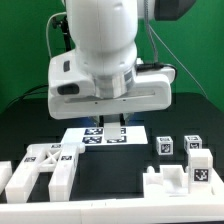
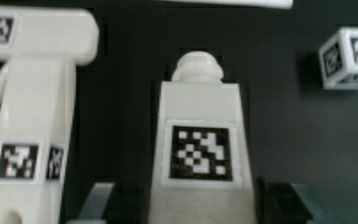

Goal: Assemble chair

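Observation:
In the wrist view a white chair post (image 2: pixel 202 140) with a square tag and a rounded peg (image 2: pixel 197 66) at its far end lies between my fingers. My gripper (image 2: pixel 197 208) is shut on it, with the dark pads (image 2: pixel 101 200) against both its sides. Beside it is a slotted white chair frame (image 2: pixel 34 90). In the exterior view my gripper (image 1: pixel 111 124) hangs low over the marker board (image 1: pixel 95 136), and the arm hides most of the post.
The slotted frame (image 1: pixel 40 170) lies at the exterior view's front left and a blocky chair piece (image 1: pixel 178 176) at the front right. Two small tagged cubes (image 1: pixel 165 146) (image 1: pixel 193 144) stand behind that piece. One cube (image 2: pixel 350 55) shows in the wrist view.

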{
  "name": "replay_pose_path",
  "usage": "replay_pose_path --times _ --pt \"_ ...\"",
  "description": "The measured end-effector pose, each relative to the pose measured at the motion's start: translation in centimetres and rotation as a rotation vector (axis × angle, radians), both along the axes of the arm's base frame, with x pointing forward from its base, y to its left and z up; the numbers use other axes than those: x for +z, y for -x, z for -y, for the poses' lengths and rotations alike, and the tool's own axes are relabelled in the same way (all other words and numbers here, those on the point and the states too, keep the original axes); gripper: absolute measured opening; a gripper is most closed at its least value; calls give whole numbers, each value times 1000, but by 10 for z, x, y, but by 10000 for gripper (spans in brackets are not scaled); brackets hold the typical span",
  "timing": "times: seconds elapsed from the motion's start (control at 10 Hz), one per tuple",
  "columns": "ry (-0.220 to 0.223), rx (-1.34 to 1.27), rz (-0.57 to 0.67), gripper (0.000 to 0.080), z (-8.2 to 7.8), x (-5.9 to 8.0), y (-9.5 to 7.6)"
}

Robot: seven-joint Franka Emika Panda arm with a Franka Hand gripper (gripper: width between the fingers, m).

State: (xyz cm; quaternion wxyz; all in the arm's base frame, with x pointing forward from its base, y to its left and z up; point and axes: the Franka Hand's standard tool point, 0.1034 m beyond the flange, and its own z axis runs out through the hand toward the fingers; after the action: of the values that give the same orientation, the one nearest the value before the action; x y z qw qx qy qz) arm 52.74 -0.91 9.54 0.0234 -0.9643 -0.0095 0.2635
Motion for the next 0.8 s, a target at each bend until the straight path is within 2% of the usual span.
replay_pose_path --times 0.1,0.2,0.3,0.4,0.6,0.7,0.8 --pt "-8 6 74 284 -16 18 -15" --pt "-38 3 205 284 -35 48 -45" --pt "-42 -10 288 284 -34 61 -56" --pt "-33 -34 345 284 -28 61 -53" --pt "-24 -36 472 284 -27 59 -56" --pt "-10 -34 580 284 -26 59 -65" --pt "5 -14 715 284 -31 55 -72"
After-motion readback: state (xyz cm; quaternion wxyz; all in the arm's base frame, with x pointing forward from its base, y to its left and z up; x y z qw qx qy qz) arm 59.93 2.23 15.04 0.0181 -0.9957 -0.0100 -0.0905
